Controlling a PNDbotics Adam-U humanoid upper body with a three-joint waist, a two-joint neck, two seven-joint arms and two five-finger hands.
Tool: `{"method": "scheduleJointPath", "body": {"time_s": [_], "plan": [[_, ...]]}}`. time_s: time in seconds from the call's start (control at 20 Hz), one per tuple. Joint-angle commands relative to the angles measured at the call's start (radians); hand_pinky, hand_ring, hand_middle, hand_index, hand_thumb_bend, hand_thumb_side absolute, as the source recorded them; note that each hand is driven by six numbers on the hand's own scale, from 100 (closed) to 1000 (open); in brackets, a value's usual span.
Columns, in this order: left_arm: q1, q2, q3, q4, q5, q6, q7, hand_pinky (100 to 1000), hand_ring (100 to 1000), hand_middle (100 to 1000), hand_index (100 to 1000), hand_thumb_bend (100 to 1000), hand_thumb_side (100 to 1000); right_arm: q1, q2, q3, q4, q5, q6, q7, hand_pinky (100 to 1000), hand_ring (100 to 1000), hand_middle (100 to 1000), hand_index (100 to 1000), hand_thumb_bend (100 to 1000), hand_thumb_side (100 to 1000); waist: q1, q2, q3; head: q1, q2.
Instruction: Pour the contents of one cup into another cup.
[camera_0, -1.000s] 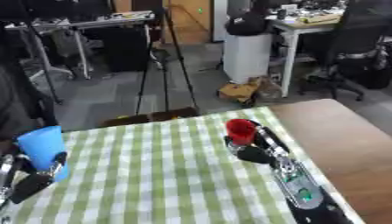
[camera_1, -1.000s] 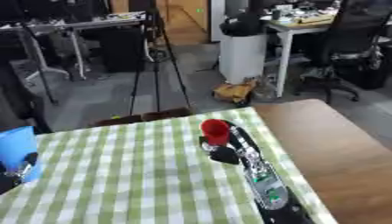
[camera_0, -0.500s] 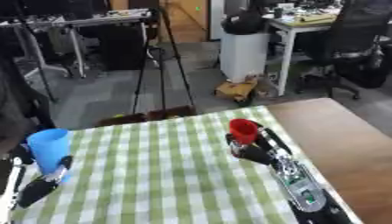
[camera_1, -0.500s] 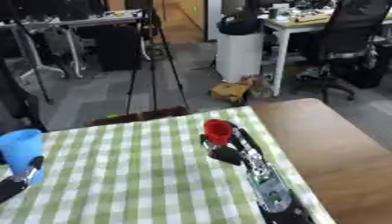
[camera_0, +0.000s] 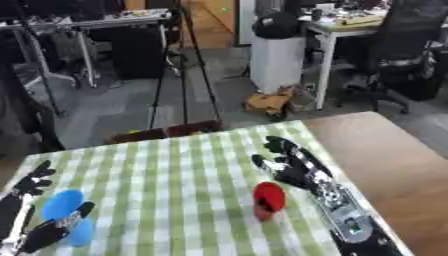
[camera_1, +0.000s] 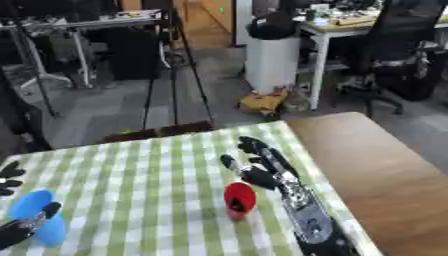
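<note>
Red cup (camera_0: 269, 200) lies on the green-and-white checked cloth (camera_0: 175, 180) covering the left portion of the tabletop (camera_0: 385, 155), right of centre; its mouth is tilted up and toward the camera, so it appears to be on its side or steeply tipped rather than upright. Contents cannot be made out. Right hand (camera_0: 293, 167) sits just behind and to the right of the red cup, fingers extended and spread, released, with no part of it curled round the cup; whether a fingertip touches the rim cannot be determined. Right forearm runs from the hand down to the lower right edge of the view, along the boundary between cloth and bare wood. Blue cup (camera_0: 66, 216) is at the lower left corner of the cloth, well apart from the red cup, its open mouth turned up toward the camera. Left hand (camera_0: 44, 232) is at the blue cup: a dark thumb or finger lies across the lower front of the cup and further fingers (camera_0: 33, 181) rise beside its upper left, spread straight, so the hand is releasing the blue cup, though the far side of the hand is hidden. Beyond the tabletop: a tripod (camera_0: 184, 65), a white cylindrical bin (camera_0: 278, 62) and an office chair (camera_0: 407, 45) on a grey floor
</note>
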Motion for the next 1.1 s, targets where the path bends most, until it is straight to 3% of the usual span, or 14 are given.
{"method": "scheduleJointPath", "body": {"time_s": [0.05,0.25,0.4,0.75,1.1], "plan": [[0.001,0.035,0.005,-0.075,0.043,-0.008,0.010,696,736,782,911,648,669,-0.013,-0.021,-0.003,-0.025,0.006,-0.006,0.002,887,937,847,952,505,567,-0.002,-0.013,0.002,-0.006,-0.004],[0.040,0.055,0.006,-0.234,0.155,0.009,0.001,693,736,781,904,594,656,-0.013,-0.030,-0.013,-0.076,0.015,-0.019,-0.023,893,937,851,949,494,584,-0.002,-0.014,0.005,-0.006,-0.003],[0.071,0.074,0.007,-0.342,0.256,0.039,-0.043,679,732,784,909,518,715,-0.012,-0.034,-0.025,-0.136,0.014,-0.028,-0.056,884,922,833,939,467,591,-0.002,-0.015,0.006,-0.005,-0.002],[0.193,0.131,0.017,-0.528,0.552,0.101,-0.177,636,696,769,883,418,845,0.033,-0.079,-0.026,-0.295,-0.108,-0.026,-0.112,829,853,759,891,337,595,-0.005,-0.017,0.007,0.002,-0.003],[0.330,0.124,0.045,-0.618,0.662,0.137,-0.274,597,640,736,840,301,982,0.124,-0.116,-0.004,-0.405,-0.184,-0.032,-0.138,797,811,711,833,251,568,-0.018,-0.017,0.011,0.003,0.011]]}}
